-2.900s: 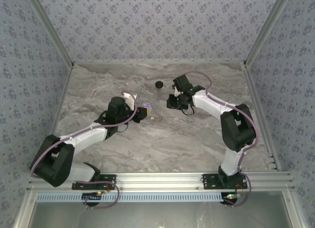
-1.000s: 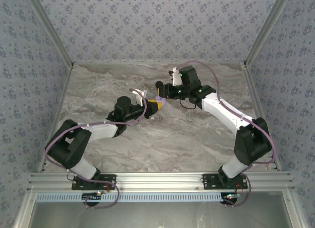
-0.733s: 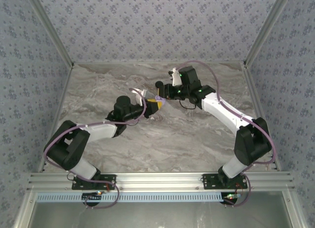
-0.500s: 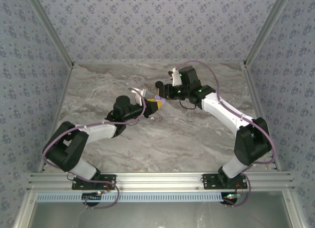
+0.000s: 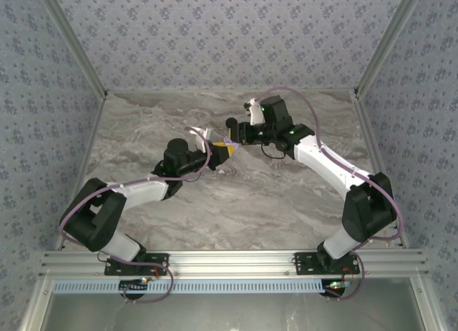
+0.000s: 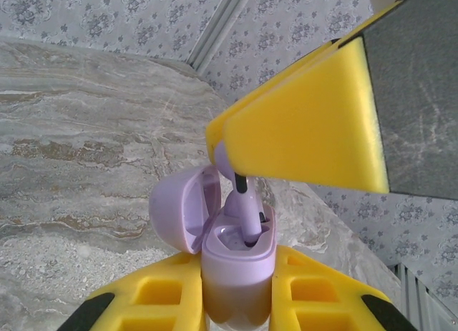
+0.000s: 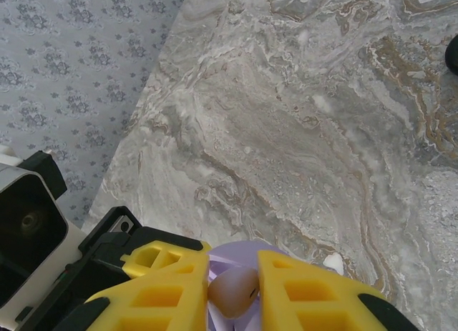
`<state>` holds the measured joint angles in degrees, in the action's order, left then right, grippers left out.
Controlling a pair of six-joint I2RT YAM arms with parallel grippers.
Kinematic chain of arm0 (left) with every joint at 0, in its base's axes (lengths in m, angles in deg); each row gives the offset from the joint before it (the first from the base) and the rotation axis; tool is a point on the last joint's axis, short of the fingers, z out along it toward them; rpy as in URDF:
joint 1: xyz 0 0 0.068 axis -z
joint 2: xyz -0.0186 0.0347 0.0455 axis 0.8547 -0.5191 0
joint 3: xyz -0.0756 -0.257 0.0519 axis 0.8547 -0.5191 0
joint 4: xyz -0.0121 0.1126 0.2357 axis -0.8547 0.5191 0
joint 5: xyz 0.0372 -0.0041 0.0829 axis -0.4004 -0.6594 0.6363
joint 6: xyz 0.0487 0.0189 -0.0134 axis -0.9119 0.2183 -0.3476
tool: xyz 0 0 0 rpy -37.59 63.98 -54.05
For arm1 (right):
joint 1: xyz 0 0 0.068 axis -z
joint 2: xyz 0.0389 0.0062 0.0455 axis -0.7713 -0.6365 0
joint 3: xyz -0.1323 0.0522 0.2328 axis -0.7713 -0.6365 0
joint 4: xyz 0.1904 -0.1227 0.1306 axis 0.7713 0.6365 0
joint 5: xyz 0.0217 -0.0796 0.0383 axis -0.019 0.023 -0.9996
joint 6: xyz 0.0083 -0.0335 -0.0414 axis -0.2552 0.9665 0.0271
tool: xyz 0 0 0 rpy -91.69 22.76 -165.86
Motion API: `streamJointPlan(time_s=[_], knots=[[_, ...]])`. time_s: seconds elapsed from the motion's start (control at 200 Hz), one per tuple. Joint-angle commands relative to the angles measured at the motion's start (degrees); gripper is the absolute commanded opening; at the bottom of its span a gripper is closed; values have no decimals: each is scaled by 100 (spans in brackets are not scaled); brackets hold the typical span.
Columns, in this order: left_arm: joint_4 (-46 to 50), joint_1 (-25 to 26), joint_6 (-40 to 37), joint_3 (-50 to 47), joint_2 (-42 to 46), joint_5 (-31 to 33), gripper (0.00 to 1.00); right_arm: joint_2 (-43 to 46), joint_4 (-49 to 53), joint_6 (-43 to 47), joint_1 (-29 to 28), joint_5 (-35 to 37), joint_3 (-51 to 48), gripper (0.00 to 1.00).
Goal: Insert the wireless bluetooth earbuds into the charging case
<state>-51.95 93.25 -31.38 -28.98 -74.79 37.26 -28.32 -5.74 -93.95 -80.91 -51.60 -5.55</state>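
Note:
My left gripper (image 6: 240, 292) is shut on the lavender charging case (image 6: 238, 263) and holds it upright, with its lid (image 6: 182, 209) swung open to the left. From above, my right gripper (image 7: 232, 274) is shut on one lavender earbud (image 6: 245, 213). The earbud's stem reaches down into the right socket of the case. In the right wrist view the earbud's rounded head (image 7: 232, 292) sits between the yellow fingers, with the case (image 7: 240, 252) behind it. From above, the left gripper (image 5: 222, 152) and right gripper (image 5: 235, 138) meet over the middle back of the table.
A black round object (image 5: 231, 122) lies on the marble table just behind the meeting grippers, and its edge shows in the right wrist view (image 7: 452, 56). A small white speck (image 7: 333, 262) lies on the table beside the right finger. Patterned walls close off three sides.
Since the earliest frame both arms have come together, the left one carrying the case towards the back. Over the last second the left arm has edged slightly up and the earbud stays at the case.

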Motion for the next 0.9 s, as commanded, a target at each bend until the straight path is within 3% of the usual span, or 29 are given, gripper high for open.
streamJointPlan(time_s=[0.0,0.28,0.895], knots=[[-74,33,-5,166,166,-80,18,74,151,140,-67,-157,20,24],[-74,30,-49,165,196,3,18,81,378,287,-121,-46,129,25],[223,37,-401,172,321,-223,18,162,872,642,-206,156,473,41]])
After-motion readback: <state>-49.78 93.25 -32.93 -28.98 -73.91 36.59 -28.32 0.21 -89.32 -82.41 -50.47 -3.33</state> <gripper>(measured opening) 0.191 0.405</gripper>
